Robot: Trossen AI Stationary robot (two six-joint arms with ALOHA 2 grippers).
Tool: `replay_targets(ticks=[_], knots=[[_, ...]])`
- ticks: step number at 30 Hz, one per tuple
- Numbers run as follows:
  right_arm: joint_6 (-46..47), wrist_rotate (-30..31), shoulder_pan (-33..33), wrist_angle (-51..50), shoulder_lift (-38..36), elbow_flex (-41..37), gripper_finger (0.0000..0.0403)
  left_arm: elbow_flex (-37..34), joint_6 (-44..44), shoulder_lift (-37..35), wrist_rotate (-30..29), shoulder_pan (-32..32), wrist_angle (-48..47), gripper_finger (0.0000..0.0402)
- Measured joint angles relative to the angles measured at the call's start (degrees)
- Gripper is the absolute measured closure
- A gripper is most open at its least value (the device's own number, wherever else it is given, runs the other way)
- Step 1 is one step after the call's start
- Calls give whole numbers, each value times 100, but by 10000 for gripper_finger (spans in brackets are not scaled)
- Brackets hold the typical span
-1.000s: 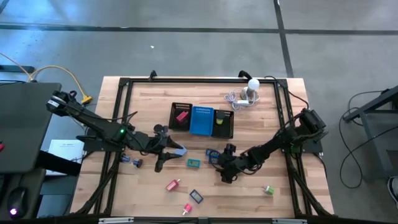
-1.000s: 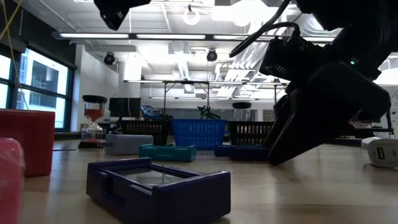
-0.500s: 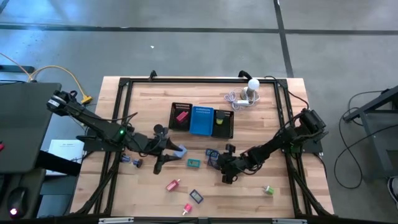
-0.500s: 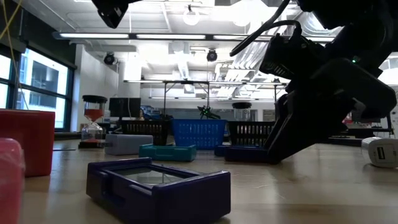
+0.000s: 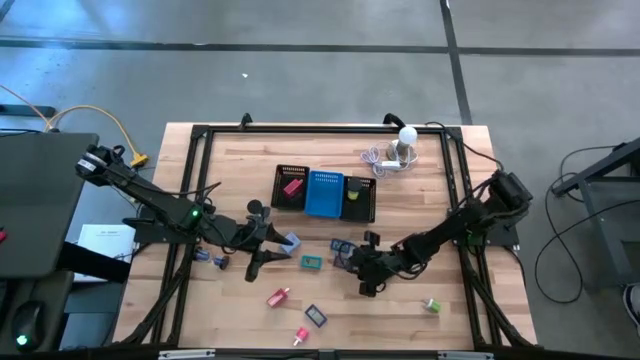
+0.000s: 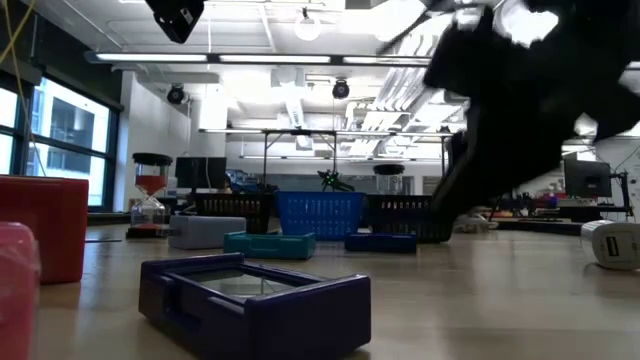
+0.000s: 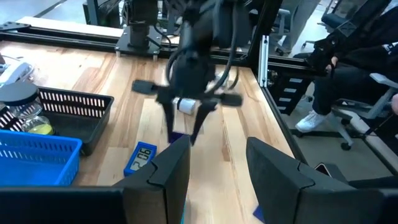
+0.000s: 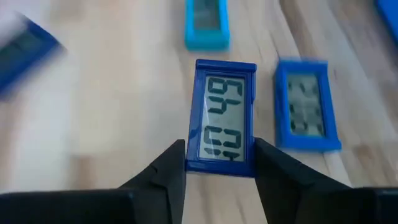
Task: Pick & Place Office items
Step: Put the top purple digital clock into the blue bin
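Observation:
My right gripper (image 8: 221, 149) is shut on a dark blue display piece (image 8: 224, 115) and holds it a little above the table, right of centre (image 5: 350, 262). A lighter blue piece (image 8: 308, 106) and a teal one (image 8: 207, 25) lie flat on the wood beneath it. My left gripper (image 5: 278, 242) hangs high over the table's middle left. It is open, with nothing between its fingers (image 7: 180, 168). A pale grey-blue block (image 6: 205, 232) rests flat on the table below its fingertips. My right gripper pinches the display piece by its two long sides (image 8: 191, 134), at the end nearest the wrist, between its two fingers. The fingers slant down from the table's right side and lie along the piece. The piece is lifted clear, its display face up.
A black mesh tray with a blue middle section (image 5: 325, 193) stands at the centre back, a white ball-topped gadget (image 5: 404, 140) behind it. Loose pieces lie toward the near edge: red (image 5: 279, 296), purple (image 5: 315, 315), pink (image 5: 300, 335), green (image 5: 431, 305). An hourglass (image 6: 148, 200) stands left of the grey block.
My right gripper has risen from the table top and shows blurred in the low view. One dark blue piece stays flat on the wood below it.

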Motion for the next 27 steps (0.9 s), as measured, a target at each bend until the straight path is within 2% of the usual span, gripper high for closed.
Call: replay_targets(ticks=[3,9,16,20,24,27], knots=[[-224,157,134,77,-347,0,263,0,168,22,-9,2,-7,248],[-932,463,289,584,-928,11,263,3,1534,279,-65,2,31,248],[-1340,123,135,882,-1075,11,263,2,5173,982,-64,2,461,248],[-1340,-172,30,976,-1074,11,263,2,6744,1465,-207,-2,1301,248],[-1366,-332,-9,1102,-1059,11,263,2,7579,1908,-527,-3,2436,248],[-1385,-388,-28,1132,-1059,11,263,2,8073,2220,-532,40,3231,248]])
